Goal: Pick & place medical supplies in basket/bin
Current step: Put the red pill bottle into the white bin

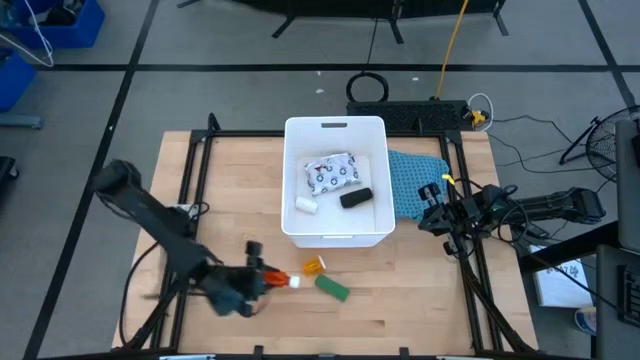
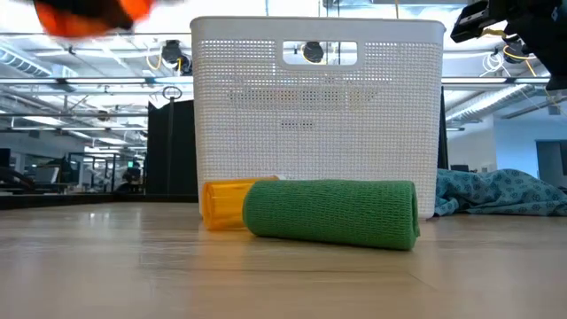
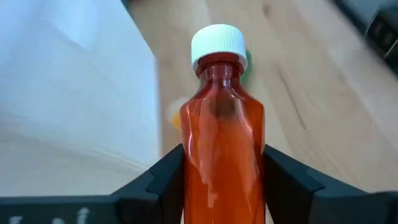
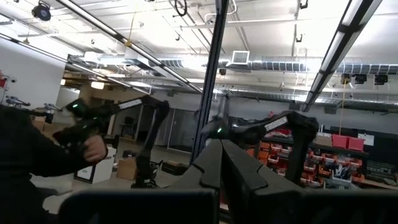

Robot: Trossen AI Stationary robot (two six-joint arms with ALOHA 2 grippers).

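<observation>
My left gripper (image 1: 268,281) hangs above the wooden counter (image 1: 420,290), near its front edge, its fingers (image 3: 163,180) closed against both sides of a red bottle with a white cap (image 3: 222,137). The white basket (image 1: 336,239) stands at the counter's middle, well apart from my load. Inside it lie a white printed packet (image 1: 333,173), a black oblong (image 1: 356,198) and a small white roll (image 1: 306,206). On the counter in front of the basket, an orange vial (image 1: 314,265) lies just beside a green roll (image 1: 332,288).

As I judge it, the smooth round bottle could slip or swivel between my fingers. Carried too low, it might strike the basket's near wall, or knock the vial and green roll.

My right gripper (image 1: 438,206) waits over the blue-green cloth (image 1: 415,180), fingers together, holding nothing.

The packet's dark print cannot be read; I see white lettering on my left gripper.
</observation>
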